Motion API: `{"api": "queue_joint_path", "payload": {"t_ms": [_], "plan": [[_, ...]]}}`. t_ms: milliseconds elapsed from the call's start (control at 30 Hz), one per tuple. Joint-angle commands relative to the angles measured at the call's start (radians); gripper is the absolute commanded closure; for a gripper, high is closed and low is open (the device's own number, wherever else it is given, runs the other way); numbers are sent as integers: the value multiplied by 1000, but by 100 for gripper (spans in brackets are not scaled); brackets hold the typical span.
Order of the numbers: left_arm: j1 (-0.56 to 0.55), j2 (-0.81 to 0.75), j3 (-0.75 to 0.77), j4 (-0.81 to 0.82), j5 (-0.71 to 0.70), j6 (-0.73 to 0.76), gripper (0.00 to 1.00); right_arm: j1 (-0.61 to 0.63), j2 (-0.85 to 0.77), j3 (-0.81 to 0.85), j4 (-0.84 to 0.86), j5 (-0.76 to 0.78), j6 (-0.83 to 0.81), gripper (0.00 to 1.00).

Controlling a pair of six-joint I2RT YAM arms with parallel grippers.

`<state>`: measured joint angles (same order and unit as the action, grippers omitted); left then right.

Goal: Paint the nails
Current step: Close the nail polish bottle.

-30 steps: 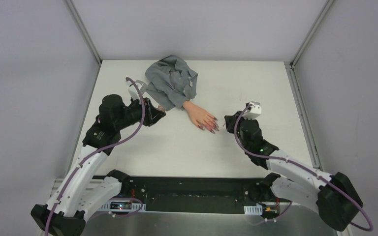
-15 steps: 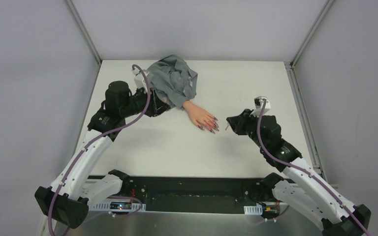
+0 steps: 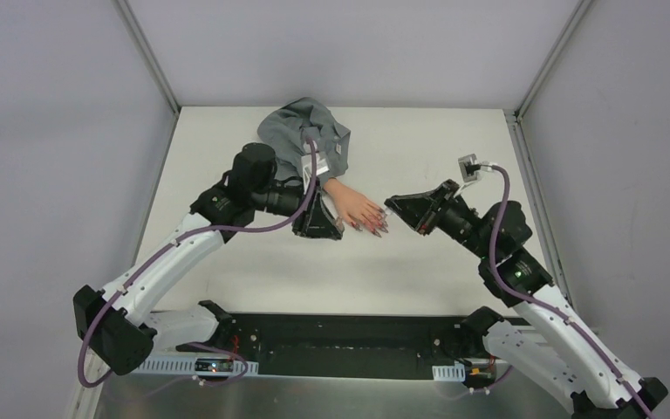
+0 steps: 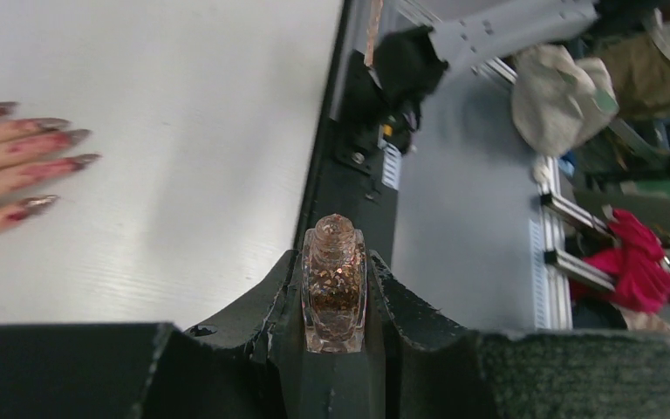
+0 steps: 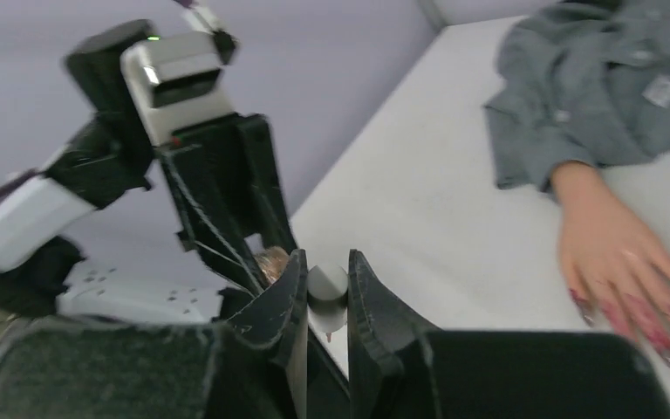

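The peach fake hand [image 3: 353,206] lies palm down mid-table, its grey sleeve [image 3: 304,140] bunched behind it. The nails [image 3: 375,227] are long, pointed and dark red; they show at the left edge of the left wrist view [image 4: 48,144] and at the lower right of the right wrist view [image 5: 654,327]. My left gripper [image 3: 321,225] sits just left of the hand, shut on an uncapped glitter polish bottle [image 4: 334,292]. My right gripper [image 3: 395,208] hovers right of the fingertips, shut on the white brush cap [image 5: 327,292].
The table's near edge meets a black rail [image 3: 340,336] between the arm bases. Metal frame posts [image 3: 523,140] run along both sides. The left arm's camera housing [image 5: 179,74] fills the upper left of the right wrist view.
My left arm swung right from beside the sleeve to just left of the hand, still holding the bottle. My right gripper turned and now points left at the fingertips.
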<state>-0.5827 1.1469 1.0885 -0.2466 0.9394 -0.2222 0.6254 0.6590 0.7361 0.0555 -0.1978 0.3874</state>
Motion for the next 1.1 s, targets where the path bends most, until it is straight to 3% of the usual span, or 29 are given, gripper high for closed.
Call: {"api": "queue_joint_path", "payload": {"t_ms": [0, 300, 1067], "plan": [[-78, -54, -27, 18, 185, 45, 100, -3, 11, 3, 278, -335, 156, 100], [-141, -104, -59, 21, 152, 62, 100, 25, 107, 28, 385, -413, 300, 100], [-155, -105, -105, 135, 153, -3, 100, 129, 224, 45, 440, -364, 268, 100]]}}
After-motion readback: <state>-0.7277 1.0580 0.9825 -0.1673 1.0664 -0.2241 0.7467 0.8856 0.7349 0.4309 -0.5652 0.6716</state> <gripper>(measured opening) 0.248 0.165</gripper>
